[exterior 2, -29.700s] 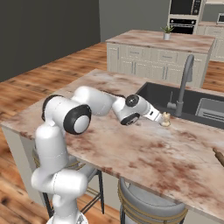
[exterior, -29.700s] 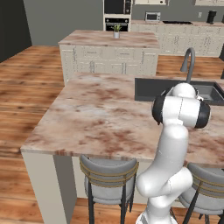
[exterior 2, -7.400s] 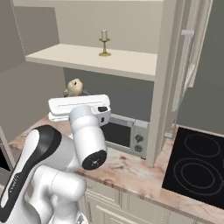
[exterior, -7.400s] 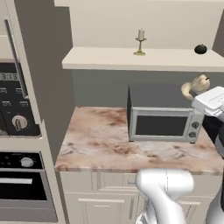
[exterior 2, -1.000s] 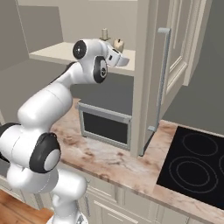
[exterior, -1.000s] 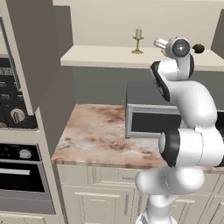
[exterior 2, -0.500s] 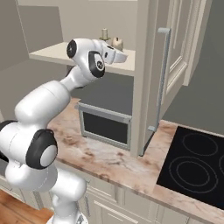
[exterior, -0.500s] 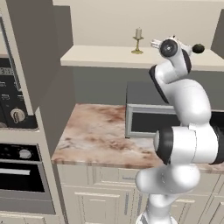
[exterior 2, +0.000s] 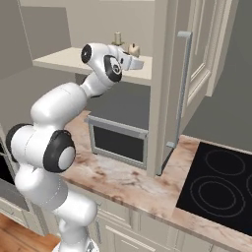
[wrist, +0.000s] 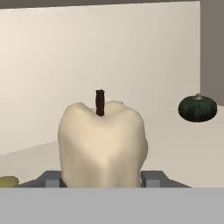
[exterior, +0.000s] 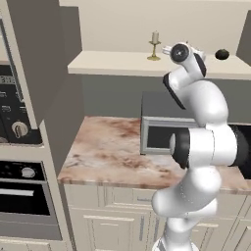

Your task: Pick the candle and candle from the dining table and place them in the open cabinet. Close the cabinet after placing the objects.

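Hand view puts the stubby candle right at the end effector: cream wax with a dark wick standing up from a dip in its top, seated between the two dark fingertips, which press its lower sides. Its base is cut off by the bottom of that view, so what lies under it cannot be told. Behind it runs the cream shelf and a pale back wall; a small dark green squash sits on the shelf to the right, well apart. A yellowish scrap at the lower left edge is too cropped to identify.

From the left base view, the arm reaches up to the shelf, and the end effector is mostly hidden behind the wrist; the held candle cannot be made out there. The candlestick candle stands upright on the shelf just to the left of the wrist, and the squash lies to the right.

From the right base view, the stubby candle shows above the end effector, over the shelf, with the candlestick candle just behind it, partly blocked by the arm. The open cabinet door hangs at the right, its bar handle facing the camera. Below sit a microwave and the marbled table.
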Robot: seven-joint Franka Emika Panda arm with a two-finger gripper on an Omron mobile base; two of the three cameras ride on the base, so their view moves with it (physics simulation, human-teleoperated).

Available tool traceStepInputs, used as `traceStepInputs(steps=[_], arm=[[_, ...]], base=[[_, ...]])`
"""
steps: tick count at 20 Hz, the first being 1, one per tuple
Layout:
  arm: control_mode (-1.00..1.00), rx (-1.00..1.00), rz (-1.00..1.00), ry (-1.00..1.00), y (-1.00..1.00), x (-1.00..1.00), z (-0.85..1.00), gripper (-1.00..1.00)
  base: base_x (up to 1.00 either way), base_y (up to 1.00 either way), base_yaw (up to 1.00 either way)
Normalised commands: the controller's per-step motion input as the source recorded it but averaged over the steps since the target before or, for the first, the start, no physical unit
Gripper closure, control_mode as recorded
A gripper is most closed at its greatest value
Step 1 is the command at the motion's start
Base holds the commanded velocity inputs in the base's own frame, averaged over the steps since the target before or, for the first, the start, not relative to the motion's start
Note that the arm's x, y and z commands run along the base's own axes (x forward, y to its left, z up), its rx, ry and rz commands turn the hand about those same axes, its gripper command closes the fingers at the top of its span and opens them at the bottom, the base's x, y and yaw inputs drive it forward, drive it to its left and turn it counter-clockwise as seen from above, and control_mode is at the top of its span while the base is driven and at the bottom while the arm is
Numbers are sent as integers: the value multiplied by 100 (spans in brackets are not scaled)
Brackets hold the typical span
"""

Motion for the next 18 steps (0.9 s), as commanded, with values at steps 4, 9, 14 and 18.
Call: traceStepInputs(steps=[4,9,14,18], arm=[[-100,2,0,10,-1,57,0,-100],[-100,0,0,1,0,8,0,-100],[-100,0,0,0,0,-25,0,-100],[-100,-6,0,1,3,-48,0,-100]], base=[[0,0,0],[0,0,0],[0,0,0],[0,0,0]])
